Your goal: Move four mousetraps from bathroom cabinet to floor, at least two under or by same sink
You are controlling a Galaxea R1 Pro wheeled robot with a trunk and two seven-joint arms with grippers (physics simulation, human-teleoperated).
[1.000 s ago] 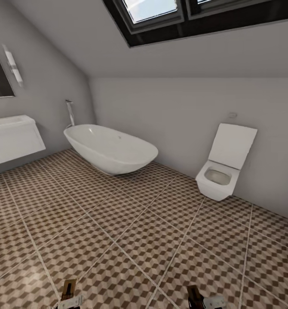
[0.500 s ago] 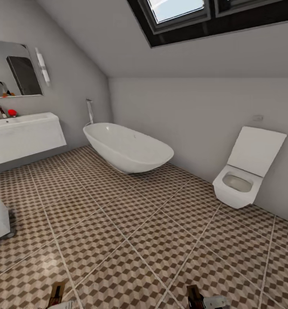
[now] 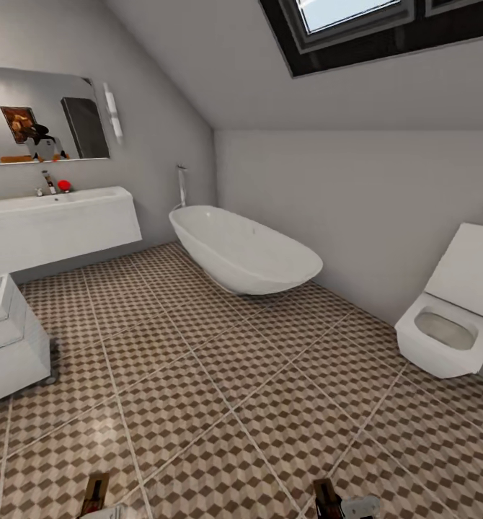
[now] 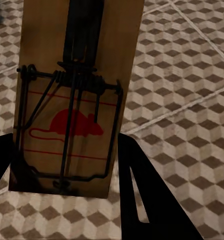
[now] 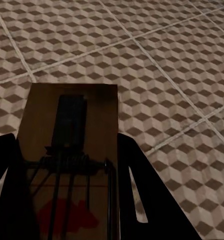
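Two mousetraps are being carried: the left gripper is pinching one mousetrap and the right gripper is pinching a second mousetrap, each board's long axis running out along the fingers, above the bathroom floor. At the head view's lower edge both traps are showing cut off. Farther off, one bathroom sink is hanging on the left wall, with one bathtub beyond and one toilet partly cropped at right.
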